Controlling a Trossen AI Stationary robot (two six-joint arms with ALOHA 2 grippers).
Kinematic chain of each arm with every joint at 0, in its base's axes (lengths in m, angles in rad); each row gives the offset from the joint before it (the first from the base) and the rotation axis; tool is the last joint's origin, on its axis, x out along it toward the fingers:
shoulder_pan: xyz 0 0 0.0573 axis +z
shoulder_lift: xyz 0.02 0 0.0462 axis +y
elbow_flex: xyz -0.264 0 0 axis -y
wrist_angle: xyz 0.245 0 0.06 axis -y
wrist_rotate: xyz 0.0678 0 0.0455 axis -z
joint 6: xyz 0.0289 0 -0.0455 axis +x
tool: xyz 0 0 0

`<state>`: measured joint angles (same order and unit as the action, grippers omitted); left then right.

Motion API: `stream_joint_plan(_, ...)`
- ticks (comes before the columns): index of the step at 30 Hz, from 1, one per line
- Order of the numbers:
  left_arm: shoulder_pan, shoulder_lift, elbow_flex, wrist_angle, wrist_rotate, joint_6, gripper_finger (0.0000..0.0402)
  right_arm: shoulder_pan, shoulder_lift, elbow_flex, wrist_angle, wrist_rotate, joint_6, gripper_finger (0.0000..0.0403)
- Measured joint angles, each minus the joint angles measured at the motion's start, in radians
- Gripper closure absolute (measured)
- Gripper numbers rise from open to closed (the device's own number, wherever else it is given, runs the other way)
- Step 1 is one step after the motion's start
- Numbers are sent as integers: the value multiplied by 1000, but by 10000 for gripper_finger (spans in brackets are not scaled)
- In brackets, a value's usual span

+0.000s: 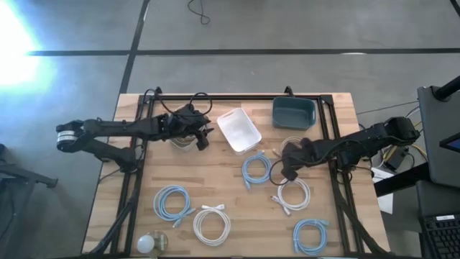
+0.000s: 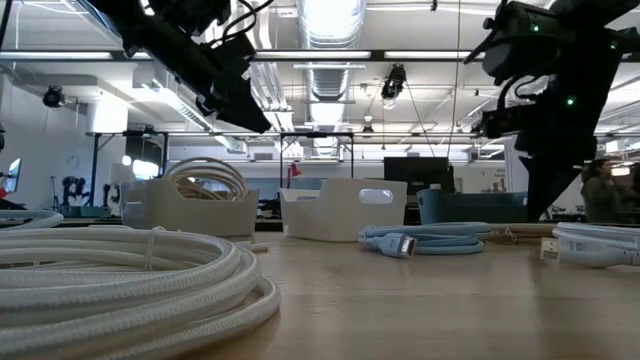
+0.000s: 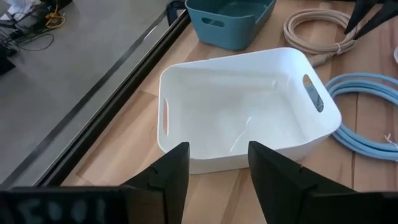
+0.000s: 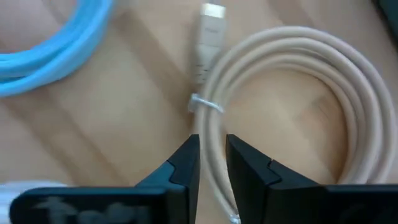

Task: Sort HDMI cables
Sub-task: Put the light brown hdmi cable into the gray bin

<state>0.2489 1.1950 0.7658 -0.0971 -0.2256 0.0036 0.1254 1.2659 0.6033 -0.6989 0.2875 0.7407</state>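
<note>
The beige-tan round cord coil (image 4: 292,106) lies near the wooden worktop's (image 1: 230,194) far right edge, and my right gripper (image 4: 212,163) hovers over its strand; I judge this the pick-up step, so next I grip it and lift it clear. My left gripper (image 3: 213,172), fingers spread and empty, hovers beside the white plastic bin (image 3: 242,112).

Beige coil (image 4: 298,93), light-blue coils (image 1: 256,169) — white bin (image 3: 239,112), teal bin (image 1: 293,111)
</note>
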Motion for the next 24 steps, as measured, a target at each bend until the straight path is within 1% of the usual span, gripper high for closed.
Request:
stream_joint_plan(3, 0, 0, 0, 0, 0, 0, 231, -2, 0, 9, 0, -66, -25, 332)
stream_joint_plan(6, 0, 0, 0, 0, 0, -1, 233, -2, 0, 13, 1, -137, -29, 321)
stream_joint_plan(9, 0, 0, 0, 0, 0, -2, 234, -2, 0, 13, 1, -138, -53, 305)
stream_joint_plan(14, 0, 0, 0, 0, 0, -3, 234, -11, 0, 9, 1, -90, -61, 275)
stream_joint_plan(20, -1, 0, 0, 0, 0, -3, 234, -22, 0, -41, 8, -76, 24, 252)
stream_joint_plan(24, -1, 0, 0, 0, 0, -3, 234, -22, 0, -104, 82, -75, 67, 251)
